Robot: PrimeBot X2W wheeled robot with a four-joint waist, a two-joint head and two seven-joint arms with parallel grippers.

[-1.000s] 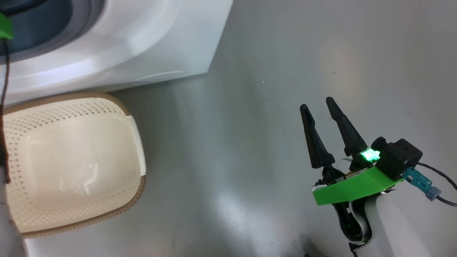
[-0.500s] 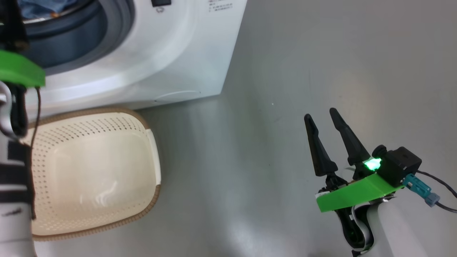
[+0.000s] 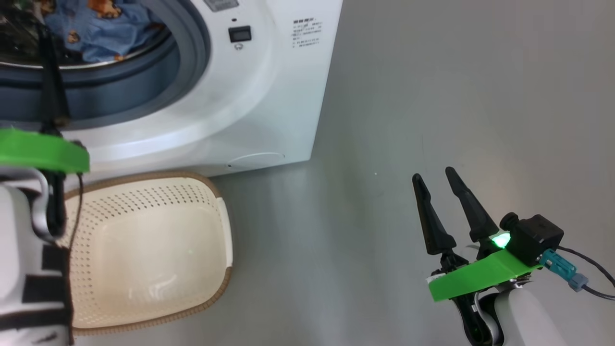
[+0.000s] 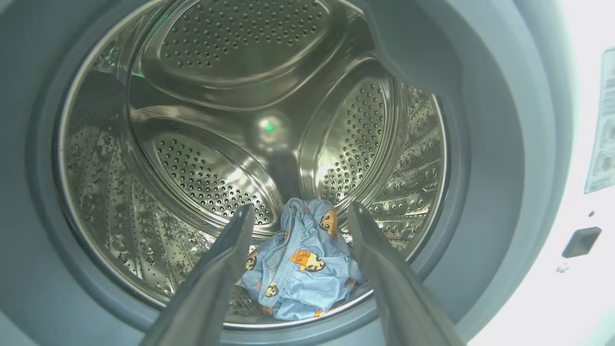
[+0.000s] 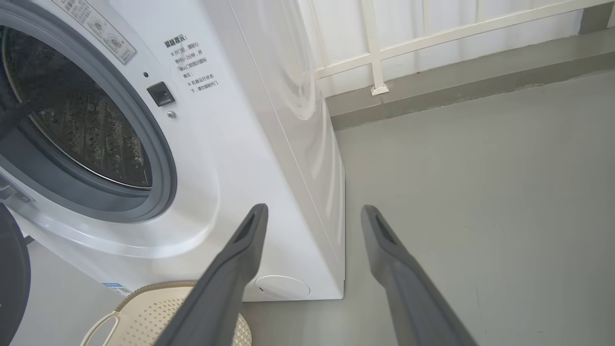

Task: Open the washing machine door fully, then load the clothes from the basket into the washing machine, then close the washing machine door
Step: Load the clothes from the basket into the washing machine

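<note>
Right wrist view: washing machine (image 5: 240, 168) with printed notice (image 5: 192, 62) (unreadable)

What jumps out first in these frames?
The blue bear-print clothes bunched at the front lip of the steel drum jump out first, framed by the open fingers of the left gripper. Next comes the basket, empty on the floor before the washing machine. The right gripper is open over bare floor off to the right.
</note>
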